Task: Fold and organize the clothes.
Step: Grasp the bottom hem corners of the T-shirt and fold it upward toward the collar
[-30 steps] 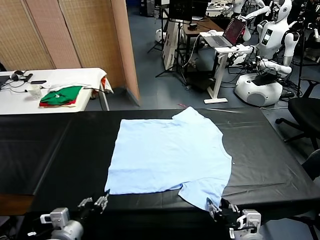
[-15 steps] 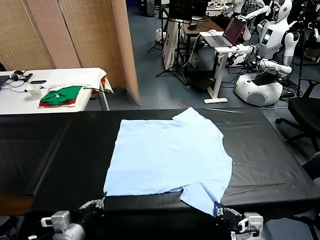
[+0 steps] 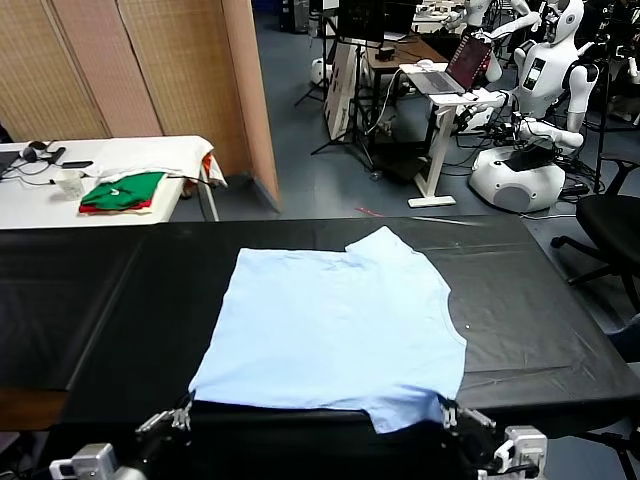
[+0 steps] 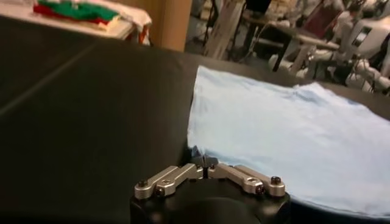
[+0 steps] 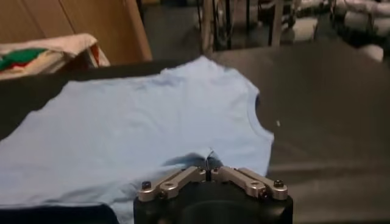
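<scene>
Both sets of fingers clenched on the near edge of the pale blue T-shirt [image 3: 335, 335], spread flat on the black bench [image 3: 90, 300]: left gripper [image 4: 205, 165] at the hem corner, right gripper [image 5: 209, 169] at the sleeve. Best drawn evenly, keeping the cloth taut between both fingers, without bunching.

Pale sky-blue T-shirt [image 3: 335, 335] spread flat on my black table [image 3: 90, 320], near side at the front edge, one sleeve pointing away.

Both arms below the end effectors, cut off by head view's bottom edge.
</scene>
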### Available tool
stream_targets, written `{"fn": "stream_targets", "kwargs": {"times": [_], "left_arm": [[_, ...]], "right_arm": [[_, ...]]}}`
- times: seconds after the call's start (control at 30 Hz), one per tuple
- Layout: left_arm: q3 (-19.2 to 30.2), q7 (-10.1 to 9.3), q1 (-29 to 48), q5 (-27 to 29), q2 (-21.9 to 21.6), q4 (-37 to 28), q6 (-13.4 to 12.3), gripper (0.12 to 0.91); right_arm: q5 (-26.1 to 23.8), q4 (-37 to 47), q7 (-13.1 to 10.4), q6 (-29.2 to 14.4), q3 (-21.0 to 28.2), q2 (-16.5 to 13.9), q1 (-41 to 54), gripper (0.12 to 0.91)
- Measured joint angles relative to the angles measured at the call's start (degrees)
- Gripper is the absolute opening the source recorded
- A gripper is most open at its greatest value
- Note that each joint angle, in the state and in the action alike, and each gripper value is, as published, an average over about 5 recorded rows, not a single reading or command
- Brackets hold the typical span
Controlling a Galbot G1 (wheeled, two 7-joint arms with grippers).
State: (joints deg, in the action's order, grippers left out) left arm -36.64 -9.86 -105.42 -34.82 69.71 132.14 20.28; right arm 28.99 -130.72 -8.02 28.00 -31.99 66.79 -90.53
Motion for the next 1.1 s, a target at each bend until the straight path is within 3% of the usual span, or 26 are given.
{"fn": "stream_targets", "kwargs": {"times": [0.47, 0.7, 1.0, 1.1], "left_arm": [[5.4, 2.21, 16.6, 9.2, 0.2, -10.5, -3.9, 0.146], [9.2, 2.41, 22.8, 9.6, -1.0, -16.2, -2.4, 0.146], [12.6, 2.12, 28.7, 9.5, -2.0, -22.2, -2.2, 0.146], [13.3, 1.99, 30.2, 9.5, -2.0, -23.6, -2.2, 0.146]], "right_arm": [[-4.3, 15.3, -0.3, -1.6, 7.2, -0.2, 16.3, 0.141], [-5.2, 19.2, -0.5, -1.7, 8.4, 0.3, 19.5, 0.141], [-5.1, 22.5, 0.1, -2.3, 8.3, 1.3, 20.7, 0.141], [-4.5, 22.3, 0.8, -1.1, 8.2, 1.4, 20.4, 0.178]]}}
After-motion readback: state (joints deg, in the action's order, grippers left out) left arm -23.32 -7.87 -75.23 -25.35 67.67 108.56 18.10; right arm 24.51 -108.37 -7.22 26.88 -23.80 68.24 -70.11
